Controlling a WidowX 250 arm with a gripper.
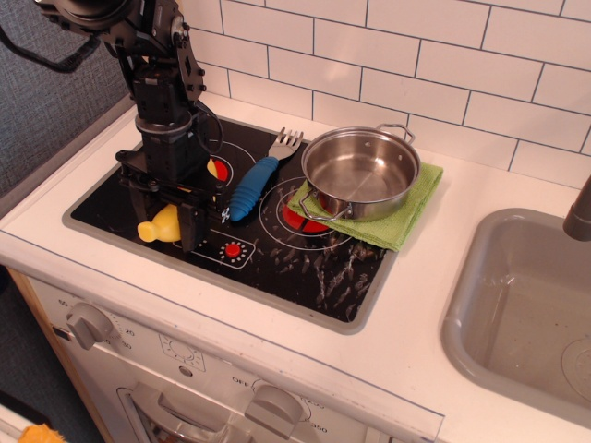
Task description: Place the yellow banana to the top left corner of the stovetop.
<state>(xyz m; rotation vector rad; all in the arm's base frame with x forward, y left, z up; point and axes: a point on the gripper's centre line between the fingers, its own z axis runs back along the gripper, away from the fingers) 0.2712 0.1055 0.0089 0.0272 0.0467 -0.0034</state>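
Gripper: the black gripper [180, 208] pointed straight down over the front-left part of the stovetop [305, 268]; its fingers straddled the yellow banana [162, 224], one on each side, and appeared closed on it.
Yellow banana: mostly hidden behind the gripper; a stubby yellow end showed between the fingers and a small yellow patch showed just behind them. Whether it rested on the glass or was lifted clear could not be told.
Stovetop: glossy black with a grey rim, set into the white worktop [416, 332]; the gripper stood over its left burner, near the front edge, well short of the back-left corner.
Dials: the red dials [233, 250] lay just to the right of the gripper tips, at the front of the glass.
Fork: the blue-handled fork [256, 184] lay just right of the gripper, tines pointing toward the tiled wall [416, 65], apart from the banana.
Pot: the steel pot [360, 173] sat farther right, on a green cloth [406, 217] that overlapped the right burner and the stovetop's back-right rim.
Sink: the grey sink [517, 305] lay well to the right, at the far end of the worktop.
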